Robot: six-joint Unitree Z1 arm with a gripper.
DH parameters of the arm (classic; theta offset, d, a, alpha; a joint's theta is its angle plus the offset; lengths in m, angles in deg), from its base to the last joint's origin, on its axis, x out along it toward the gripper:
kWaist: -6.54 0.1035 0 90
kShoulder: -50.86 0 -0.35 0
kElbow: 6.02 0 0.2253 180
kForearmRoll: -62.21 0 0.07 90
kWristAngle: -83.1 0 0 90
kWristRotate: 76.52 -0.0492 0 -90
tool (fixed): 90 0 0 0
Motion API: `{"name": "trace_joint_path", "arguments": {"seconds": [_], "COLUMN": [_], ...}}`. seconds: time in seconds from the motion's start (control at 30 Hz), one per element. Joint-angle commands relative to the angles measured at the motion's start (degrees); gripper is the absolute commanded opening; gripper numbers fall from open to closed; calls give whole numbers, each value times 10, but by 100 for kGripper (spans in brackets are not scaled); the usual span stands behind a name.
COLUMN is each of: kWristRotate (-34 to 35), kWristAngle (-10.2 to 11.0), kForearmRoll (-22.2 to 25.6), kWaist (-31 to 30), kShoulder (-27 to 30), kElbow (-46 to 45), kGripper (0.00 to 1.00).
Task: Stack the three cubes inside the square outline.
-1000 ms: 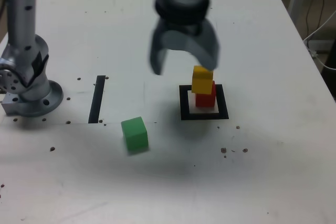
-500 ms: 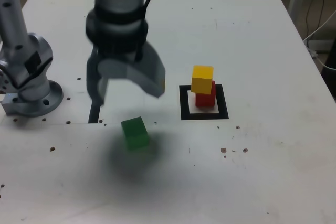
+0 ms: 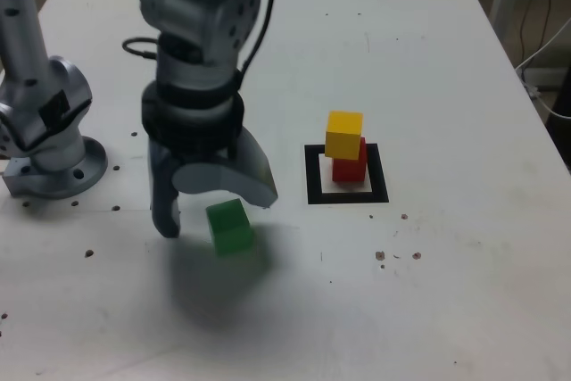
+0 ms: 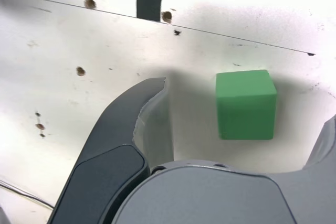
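My wide-spread grey curved pincer [image 3: 214,216] is hovering by the solid green cube [image 3: 231,228], lower left of centre in the exterior view; gotta centre, lower, then pinch.

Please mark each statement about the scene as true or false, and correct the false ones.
1. The yellow cube sits on top of the red cube. True.
2. The gripper is closed on the green cube. False: its jaws are open and it holds nothing.
3. The red cube is inside the black square outline. True.
4. The green cube is also inside the outline. False: it stands on the table, outside the outline.
5. In the exterior view, the outline is to the right of the green cube. True.
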Motion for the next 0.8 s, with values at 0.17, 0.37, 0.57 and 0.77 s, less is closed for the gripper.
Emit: {"name": "trace_joint_path", "arguments": {"seconds": [0.17,0.37,0.57,0.77], "kWristRotate": [-2,-27,-47,-48], "kWristAngle": [-6,-8,-15,-16], "kForearmRoll": [-39,-41,-37,-46], "kWaist": [17,42,54,54], "kShoulder": [-33,-48,-51,-51], "kElbow": [-17,-16,-9,-8], "kGripper": [92,78,50,31]}}
